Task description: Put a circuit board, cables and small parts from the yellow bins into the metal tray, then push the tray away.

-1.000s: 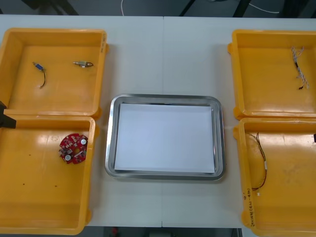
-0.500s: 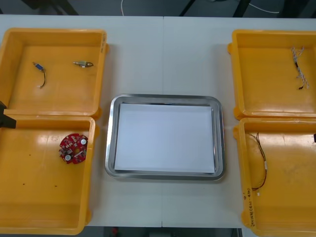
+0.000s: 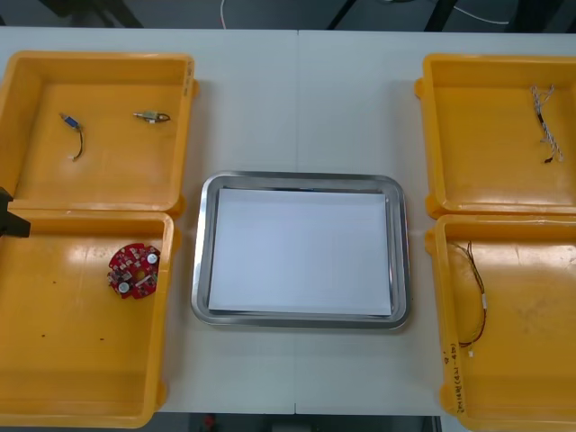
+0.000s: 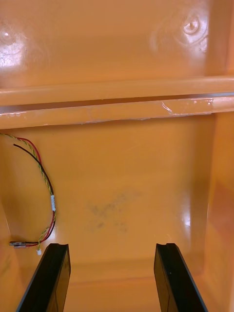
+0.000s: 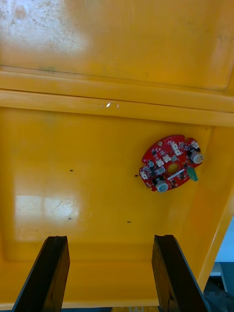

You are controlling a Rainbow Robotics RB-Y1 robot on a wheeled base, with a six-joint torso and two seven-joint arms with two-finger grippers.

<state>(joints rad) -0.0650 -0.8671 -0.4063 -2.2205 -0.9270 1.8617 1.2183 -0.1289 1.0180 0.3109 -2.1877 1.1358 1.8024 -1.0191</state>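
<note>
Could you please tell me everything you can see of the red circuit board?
The circuit board is round and red, lying flat on the floor of the near left bin, toward the wall nearest the tray. Its upper face carries small components: two pale round caps, a green piece at one edge, and a hole near the middle. Only the bin floor touches it; the open left gripper hovers over the bin, apart from it.

I see light table [image 3: 360,117], seam [image 3: 298,99] running down middle. Beyond far edge: dark floor [image 3: 270,13], white cord [image 3: 477,16], dark struts [image 3: 443,13].
</note>
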